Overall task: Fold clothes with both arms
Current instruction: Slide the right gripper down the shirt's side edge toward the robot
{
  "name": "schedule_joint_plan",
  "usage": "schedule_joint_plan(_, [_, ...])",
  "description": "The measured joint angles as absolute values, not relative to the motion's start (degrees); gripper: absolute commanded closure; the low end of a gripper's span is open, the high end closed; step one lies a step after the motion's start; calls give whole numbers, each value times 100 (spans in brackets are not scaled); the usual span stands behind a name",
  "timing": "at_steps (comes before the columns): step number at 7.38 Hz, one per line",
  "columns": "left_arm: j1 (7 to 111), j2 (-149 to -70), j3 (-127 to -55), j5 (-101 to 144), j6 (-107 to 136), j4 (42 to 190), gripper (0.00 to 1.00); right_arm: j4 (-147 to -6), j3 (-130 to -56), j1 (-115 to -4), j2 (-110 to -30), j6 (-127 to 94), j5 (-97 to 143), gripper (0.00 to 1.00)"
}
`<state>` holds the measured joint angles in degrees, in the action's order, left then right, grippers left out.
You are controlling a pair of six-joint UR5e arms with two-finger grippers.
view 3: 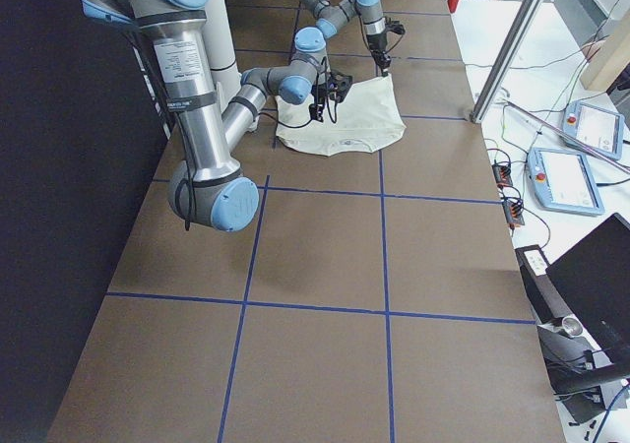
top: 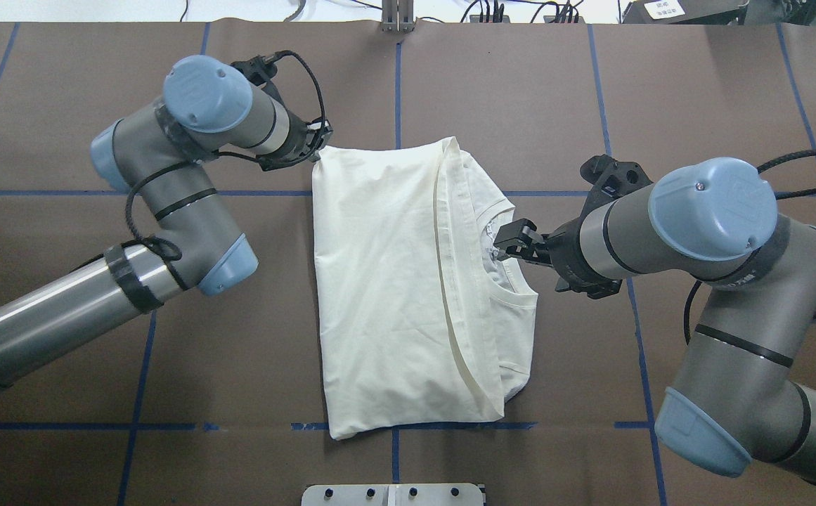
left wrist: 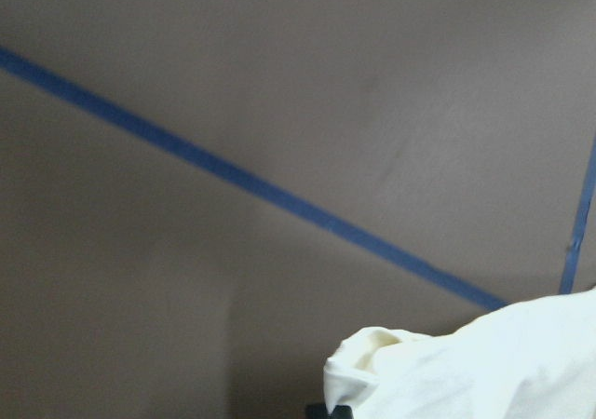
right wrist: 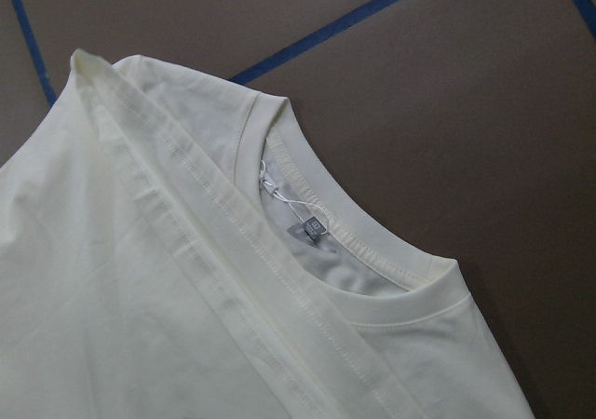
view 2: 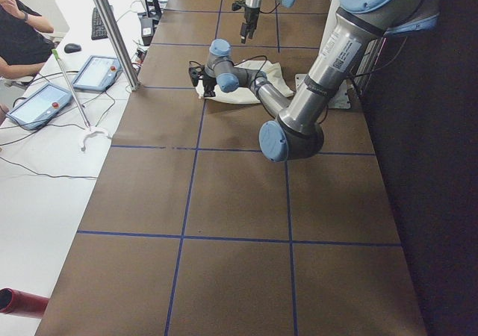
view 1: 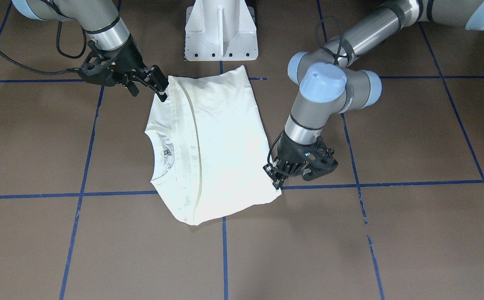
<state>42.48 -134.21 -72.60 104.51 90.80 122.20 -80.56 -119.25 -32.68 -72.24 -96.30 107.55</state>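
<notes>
- Overhead exterior, left side: the left gripper (top: 315,145) sits at the far-left corner of the T-shirt (top: 386,281). The left wrist view shows cloth bunched against a fingertip, so its jaws seem to be pinching that corner.
- Middle: the T-shirt lies on the table (top: 590,105) between the arms as a compact rectangle. No sleeve sticks out, the print is hidden, and the hem (top: 458,295) is laid across just short of the collar (right wrist: 363,237). Most of the folding looks done.
- Right side: the right gripper (top: 507,246) hovers near the collar and holds nothing. Its jaws are spread.
- Remaining, I judge: freeing the pinched corner, and perhaps one more fold.
</notes>
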Motion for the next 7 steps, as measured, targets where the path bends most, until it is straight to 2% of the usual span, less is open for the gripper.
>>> schedule_joint_plan(1, [4363, -13787, -6558, 10454, 9048, 12672, 46, -7991, -11911, -3251, -7188, -9722, 10740, 0])
schedule_joint_plan(2, [4422, -13875, -6433, 10477, 9022, 12857, 45, -7932, -11861, -3156, -7124, -9778, 10646, 0])
schedule_joint_plan(3, [4453, -13608, -6929, 10617, 9019, 12895, 45, -7955, -11689, -2887, -6976, -9795, 10337, 0])
schedule_joint_plan(5, [4499, -12425, -8631, 11133, 9025, 12902, 45, -8338, -11155, -2213, -6504, -9684, 9710, 0])
schedule_joint_plan(7, [4530, -11964, -9239, 11282, 9019, 12902, 45, -8593, -10634, -1807, -6159, -9234, 9549, 0])
